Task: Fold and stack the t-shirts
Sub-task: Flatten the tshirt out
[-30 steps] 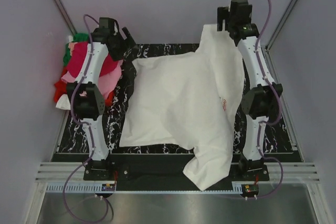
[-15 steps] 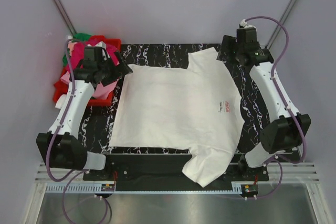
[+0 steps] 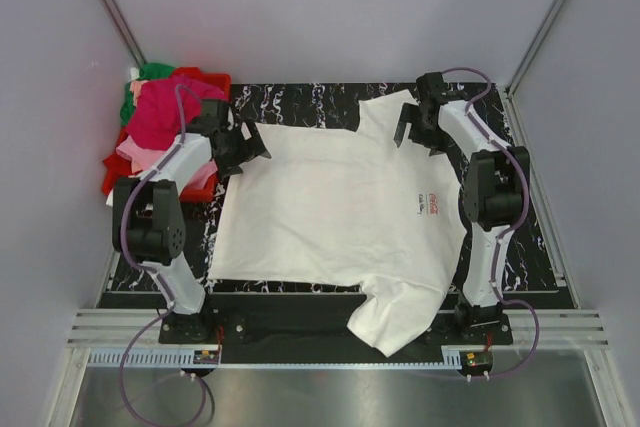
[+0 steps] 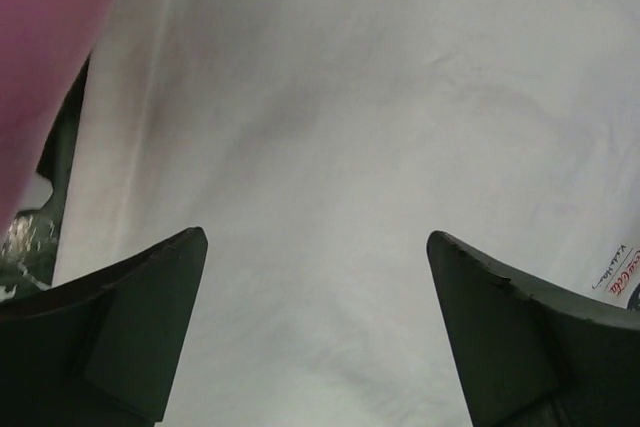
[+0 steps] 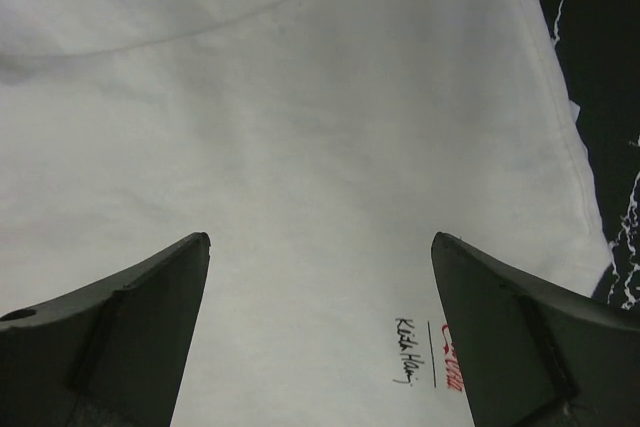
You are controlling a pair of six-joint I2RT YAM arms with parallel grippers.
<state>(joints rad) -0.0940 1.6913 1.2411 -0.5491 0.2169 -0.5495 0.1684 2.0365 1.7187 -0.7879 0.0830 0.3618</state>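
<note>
A large white t-shirt (image 3: pixel 340 217) lies spread flat on the black marbled mat (image 3: pixel 500 247), its small red chest logo (image 3: pixel 430 205) facing up. One sleeve (image 3: pixel 395 322) hangs over the near edge. My left gripper (image 3: pixel 247 143) is open and empty just above the shirt's far left corner; in the left wrist view (image 4: pixel 315 237) white cloth (image 4: pixel 350 147) fills the space under its jaws. My right gripper (image 3: pixel 410 129) is open and empty over the far right shoulder; the right wrist view (image 5: pixel 320 237) shows the logo (image 5: pixel 430 362) near its right finger.
A heap of magenta, pink, green and white shirts (image 3: pixel 165 117) sits in a red bin (image 3: pixel 205 183) at the far left, beside my left arm. Magenta cloth (image 4: pixel 40 47) shows at the left wrist view's edge. Grey walls enclose the table.
The shirt went from held up and draped to lying flat. Both grippers let go of its far corners and both arms drew in, now hovering low over its far edge.
</note>
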